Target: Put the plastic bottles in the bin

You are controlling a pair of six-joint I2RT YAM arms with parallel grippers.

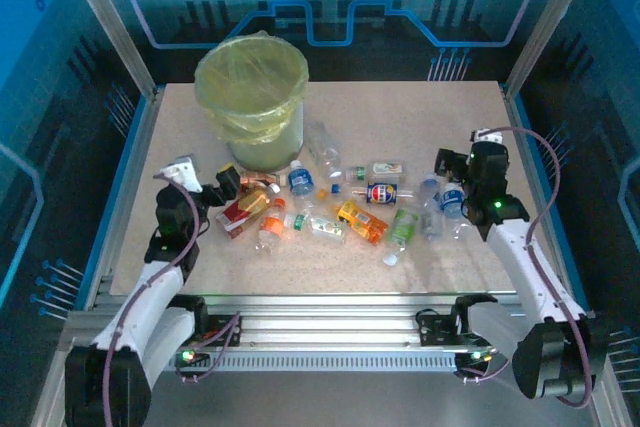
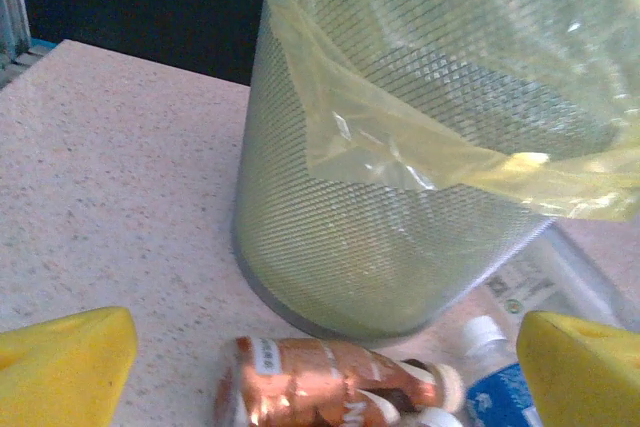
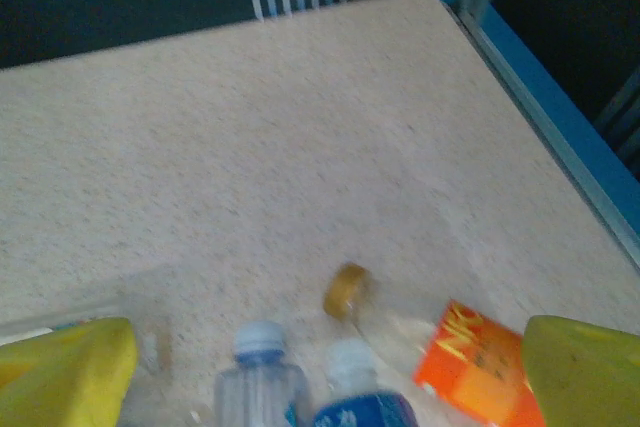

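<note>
On the table [image 1: 440, 127], bag-lined bin [image 1: 255, 112] upright, bottles [image 1: 362, 219] scattered beside it

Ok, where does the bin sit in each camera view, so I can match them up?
Top external: the bin stands at the far side of the table, left of centre, behind the bottles.
Left wrist: the bin looms close, upper centre and right.
Right wrist: the camera faces the table's far right corner.
Shared landmark: the speckled table.
</note>
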